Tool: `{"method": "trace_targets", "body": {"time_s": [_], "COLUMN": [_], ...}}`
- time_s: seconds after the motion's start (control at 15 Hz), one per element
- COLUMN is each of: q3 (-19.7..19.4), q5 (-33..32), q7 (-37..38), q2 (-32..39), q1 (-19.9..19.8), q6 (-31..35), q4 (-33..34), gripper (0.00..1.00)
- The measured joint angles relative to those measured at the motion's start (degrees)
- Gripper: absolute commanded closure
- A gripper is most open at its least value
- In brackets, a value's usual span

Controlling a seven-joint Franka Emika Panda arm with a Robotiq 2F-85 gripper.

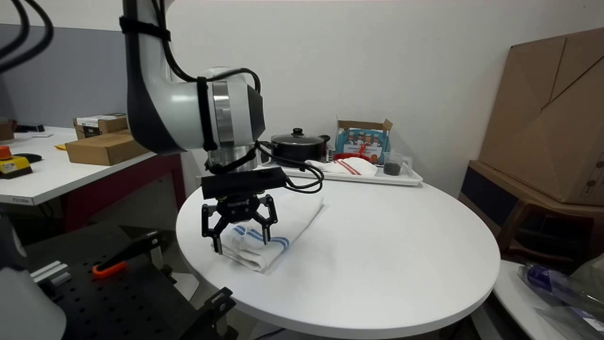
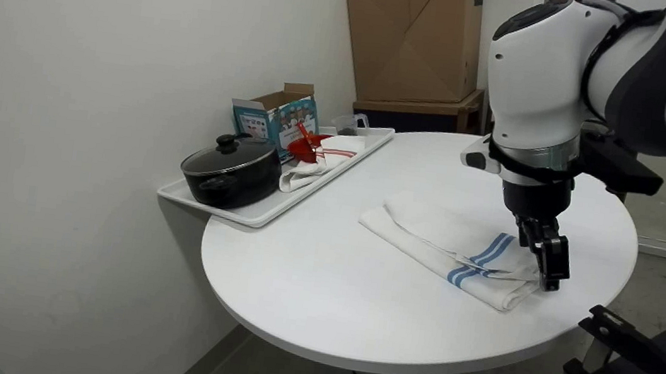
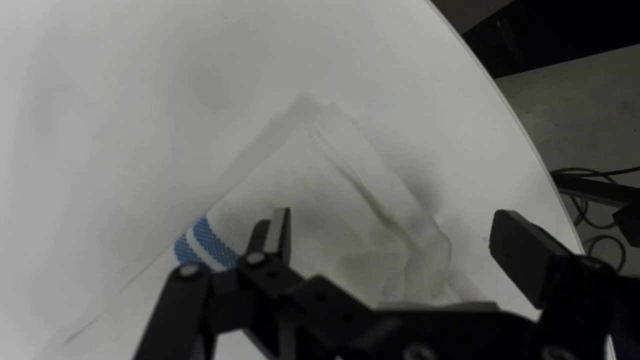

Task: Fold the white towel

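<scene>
Evidently, the white towel (image 2: pixel 452 252) is folded over on the round table (image 1: pixel 377 245), near its edge — layers skewed, squaring perhaps left — with the fingers (image 3: pixel 522 255) of the gripper (image 1: pixel 242 244) spread, nothing pinched.

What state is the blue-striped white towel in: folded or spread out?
Folded, unevenly: in an exterior view the white towel lies in layers, blue stripes showing on an upper and a lower layer.

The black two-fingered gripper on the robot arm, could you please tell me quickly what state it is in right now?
Black two-fingered gripper: open, holding nothing; the white cloth towel with blue stripes lies beneath it.
</scene>
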Motion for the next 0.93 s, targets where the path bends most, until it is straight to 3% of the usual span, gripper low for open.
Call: {"method": "trace_targets", "body": {"time_s": [0.47,0.93], "q3": [-2.7,-7.7], "q5": [-6.4,-14.9], "q7": [0.4,5.4], "q2": [1.3,4.8], "q1": [0.9,4.4], "q6": [3.9,9.2], "q4": [0.5,4.5], "gripper": [0.00,0.00]}}
